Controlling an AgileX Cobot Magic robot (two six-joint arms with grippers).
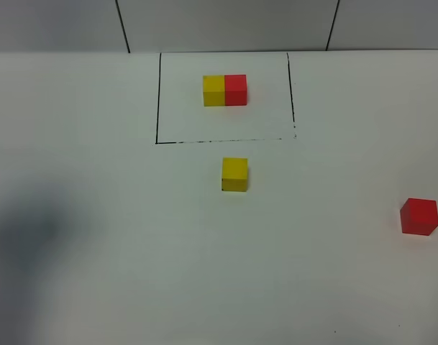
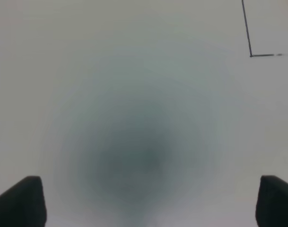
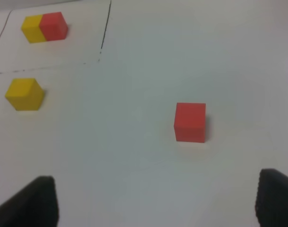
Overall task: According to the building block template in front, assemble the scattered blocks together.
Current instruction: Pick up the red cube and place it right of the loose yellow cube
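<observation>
White tabletop [image 1: 334, 273] bears a black drawn rectangle [image 1: 158, 100] before a grey panelled wall [image 1: 226, 25]; left and right jaws stand spread.

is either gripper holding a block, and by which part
Nothing is held: left gripper and right gripper are open and empty; yellow cube and red cube lie untouched.

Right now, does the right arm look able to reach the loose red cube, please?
Probably yes: the red cube sits alone on bare table ahead of the open right gripper, with nothing between them.
</observation>
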